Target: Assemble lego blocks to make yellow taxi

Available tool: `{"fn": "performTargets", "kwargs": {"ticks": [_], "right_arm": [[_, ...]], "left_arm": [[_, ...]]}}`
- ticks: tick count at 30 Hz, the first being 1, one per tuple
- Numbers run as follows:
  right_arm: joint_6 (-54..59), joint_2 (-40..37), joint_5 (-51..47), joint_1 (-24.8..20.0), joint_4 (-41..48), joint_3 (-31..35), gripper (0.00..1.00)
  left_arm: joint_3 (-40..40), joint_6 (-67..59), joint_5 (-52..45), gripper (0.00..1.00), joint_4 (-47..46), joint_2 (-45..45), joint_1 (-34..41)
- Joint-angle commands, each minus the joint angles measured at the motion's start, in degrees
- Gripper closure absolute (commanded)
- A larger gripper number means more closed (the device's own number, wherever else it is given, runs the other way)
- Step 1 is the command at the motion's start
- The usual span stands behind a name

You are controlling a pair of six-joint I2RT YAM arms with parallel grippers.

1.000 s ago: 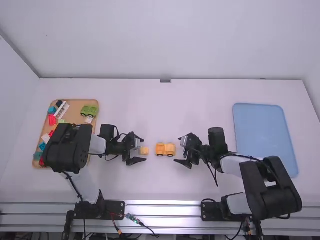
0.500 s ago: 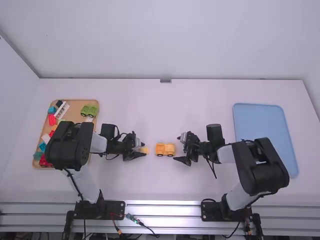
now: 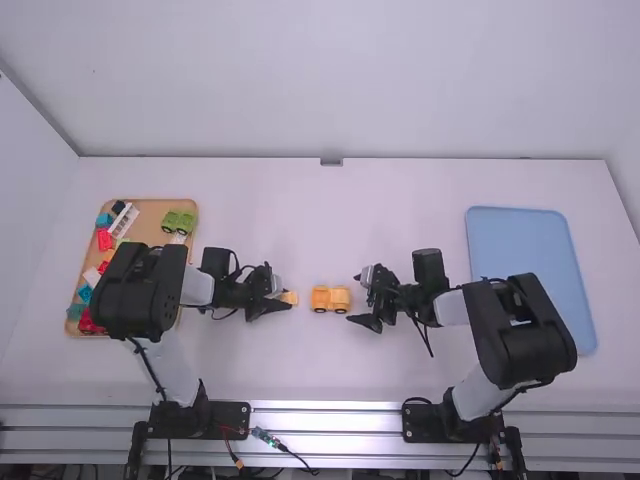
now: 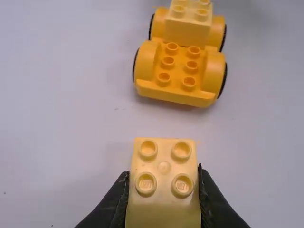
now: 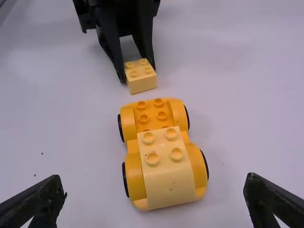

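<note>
Closed in since earlier, the left gripper [image 4: 163, 175] holds a loose block [image 4: 164, 211] near the wheeled base [image 4: 176, 92], midway between side edges of the table [image 3: 310, 370], one fitted block [image 5: 170, 183] done, this likely left, the right gripper [image 5: 155, 182] wide and empty.

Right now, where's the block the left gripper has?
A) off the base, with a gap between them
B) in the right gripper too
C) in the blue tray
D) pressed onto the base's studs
A. The left gripper is shut on the block, and bare table shows between it and the wheeled base.
</note>
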State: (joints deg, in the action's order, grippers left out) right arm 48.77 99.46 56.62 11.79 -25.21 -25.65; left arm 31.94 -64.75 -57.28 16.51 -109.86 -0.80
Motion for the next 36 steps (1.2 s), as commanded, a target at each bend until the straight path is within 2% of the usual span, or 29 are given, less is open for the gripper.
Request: {"fn": "performTargets", "kwargs": {"ticks": [1,4,7,10,15,17,24,30,36], "right_arm": [[2.5,2.1,0.3,0.9,0.3,-1.0,0.01],[3.8,4.2,0.3,1.9,-0.8,-1.0,0.01],[3.6,5.9,0.8,2.7,-3.4,-1.0,0.01],[2.4,10.3,2.5,3.7,-11.1,-1.0,0.01],[-7.6,15.3,2.2,3.6,-22.1,-1.3,0.01],[-7.7,18.1,4.7,4.1,-24.9,-2.0,0.01],[-9.2,22.8,3.6,6.8,-26.4,-5.7,0.01],[-9.6,25.8,4.1,7.5,-26.4,-8.4,0.0],[-9.4,26.1,5.1,7.3,-28.3,-7.6,0.14]], "left_arm": [[0.4,4.3,-0.3,0.9,1.4,-0.6,0.5],[0.4,10.9,-0.3,0.98,5.4,-0.1,0.6],[0.4,15.7,-0.3,0.98,7.6,0.8,0.5],[0.3,21.7,-0.2,0.98,9.3,3.8,0.8],[-1.4,23.2,-0.3,0.98,9.3,8.9,0.8],[-3.0,23.2,-0.3,0.98,9.2,12.1,0.8],[-4.3,20.6,-1.9,0.98,4.1,17.8,2.4],[-4.2,18.2,2.3,0.98,3.3,18.0,7.9],[-4.2,16.5,6.2,0.98,3.7,17.9,12.1]]}}
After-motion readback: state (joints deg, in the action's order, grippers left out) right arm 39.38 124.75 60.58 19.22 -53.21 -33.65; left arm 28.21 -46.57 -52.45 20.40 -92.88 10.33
